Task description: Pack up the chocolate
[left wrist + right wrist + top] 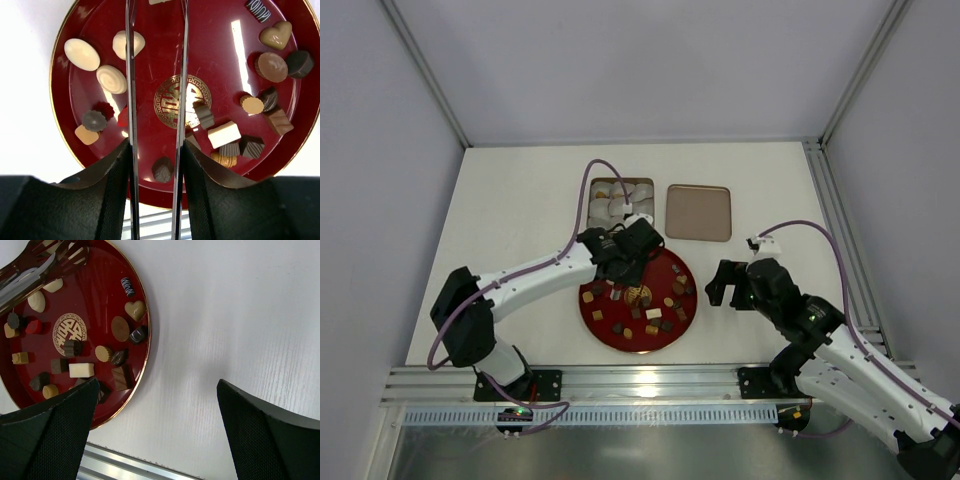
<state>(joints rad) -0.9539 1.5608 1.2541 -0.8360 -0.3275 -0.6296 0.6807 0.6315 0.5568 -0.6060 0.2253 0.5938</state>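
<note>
The tongs [131, 75] — tips cropped at top edge.

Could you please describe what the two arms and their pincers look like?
The left arm and right arm have white links and black joints. A purple cable loops along each. The left pincer and right pincer are black, with broad tapering fingers.
</note>
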